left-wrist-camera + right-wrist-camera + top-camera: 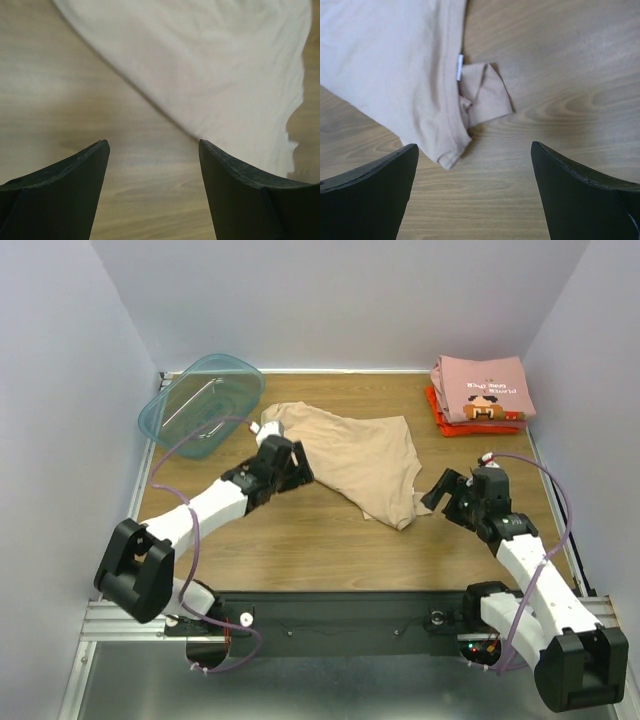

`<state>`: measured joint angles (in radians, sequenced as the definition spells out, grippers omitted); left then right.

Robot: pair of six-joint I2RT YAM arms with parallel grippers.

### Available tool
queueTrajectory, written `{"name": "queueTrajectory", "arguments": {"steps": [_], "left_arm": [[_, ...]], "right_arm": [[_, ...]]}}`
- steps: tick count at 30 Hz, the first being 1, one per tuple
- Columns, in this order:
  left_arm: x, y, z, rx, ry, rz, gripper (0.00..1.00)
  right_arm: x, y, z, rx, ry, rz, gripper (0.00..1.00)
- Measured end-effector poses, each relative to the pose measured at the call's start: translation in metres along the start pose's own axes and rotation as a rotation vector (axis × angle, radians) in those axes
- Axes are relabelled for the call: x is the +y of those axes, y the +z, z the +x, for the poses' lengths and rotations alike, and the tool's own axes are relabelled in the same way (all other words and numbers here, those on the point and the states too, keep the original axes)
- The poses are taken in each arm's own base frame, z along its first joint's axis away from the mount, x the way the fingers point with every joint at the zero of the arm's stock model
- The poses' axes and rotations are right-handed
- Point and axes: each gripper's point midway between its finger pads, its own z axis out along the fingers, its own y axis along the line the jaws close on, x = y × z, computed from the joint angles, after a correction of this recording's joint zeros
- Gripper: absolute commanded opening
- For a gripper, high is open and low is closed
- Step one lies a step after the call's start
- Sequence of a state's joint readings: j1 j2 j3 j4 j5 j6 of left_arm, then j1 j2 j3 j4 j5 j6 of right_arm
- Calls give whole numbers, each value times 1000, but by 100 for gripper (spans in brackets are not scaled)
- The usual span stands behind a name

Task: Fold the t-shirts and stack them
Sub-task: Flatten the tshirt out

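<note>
A tan t-shirt (360,460) lies crumpled and unfolded on the wooden table (300,540), in the middle. A folded dusty pink t-shirt with a cartoon print (483,388) lies on a folded red-orange t-shirt (447,426) at the back right. My left gripper (298,462) is open and empty at the tan shirt's left edge; the shirt (210,65) shows just ahead of the fingers. My right gripper (440,493) is open and empty just right of the shirt's lower corner (450,150), over bare wood.
A translucent teal plastic tub (200,402) sits tilted at the back left corner. White walls enclose the table on three sides. Bare wood lies along the near edge between the arms.
</note>
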<state>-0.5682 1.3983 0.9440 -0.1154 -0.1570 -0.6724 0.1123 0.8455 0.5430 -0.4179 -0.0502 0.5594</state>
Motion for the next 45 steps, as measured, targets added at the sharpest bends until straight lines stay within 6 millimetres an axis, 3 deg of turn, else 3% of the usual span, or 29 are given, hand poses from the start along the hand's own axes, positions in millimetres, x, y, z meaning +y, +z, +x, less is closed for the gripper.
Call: {"name": "queueTrajectory", "arguments": {"steps": [2,5,7,10,12,16,19,20,22,23,26,30,32,35,37,40,44,45], "left_arm": [[5,-8,40,68,18,15,84],[-12,-23,81,137,58,91,84],[-38,-33,97,158,82,175,84],[-64,-41,114,185,109,247,84],[-77,-41,123,202,121,277,84],[-79,-36,130,219,117,268,84],[-79,-36,127,206,100,265,84],[-78,-37,125,199,94,262,85],[-75,-43,121,179,76,261,85],[-70,-47,118,165,62,255,85],[-62,-59,109,127,28,250,87],[-45,-74,96,69,-18,214,88],[-37,-78,91,50,-34,183,89],[-26,-82,85,25,-54,146,91],[-23,-86,80,9,-66,137,91],[-22,-93,73,-16,-89,143,91],[-20,-101,66,-33,-111,152,91],[-19,-102,65,-34,-113,151,91]], "right_arm": [[-7,4,9,26,22,24,99],[-15,14,16,60,43,73,95],[-27,26,27,116,59,134,89],[-38,39,44,192,78,193,73],[-38,45,45,206,82,194,66],[-27,59,41,213,86,147,61],[-17,68,37,224,82,107,49],[-15,70,37,228,82,94,33],[-10,76,36,236,74,72,18],[-9,78,36,239,78,68,0],[-9,79,44,268,72,51,0],[1,67,60,312,62,-43,0],[17,44,67,336,34,-131,0],[58,1,57,315,-44,-305,0],[103,-48,35,256,-113,-493,0],[154,-119,-7,126,-192,-715,0],[200,-191,-60,-21,-270,-872,0],[206,-197,-67,-40,-277,-883,0]]}}
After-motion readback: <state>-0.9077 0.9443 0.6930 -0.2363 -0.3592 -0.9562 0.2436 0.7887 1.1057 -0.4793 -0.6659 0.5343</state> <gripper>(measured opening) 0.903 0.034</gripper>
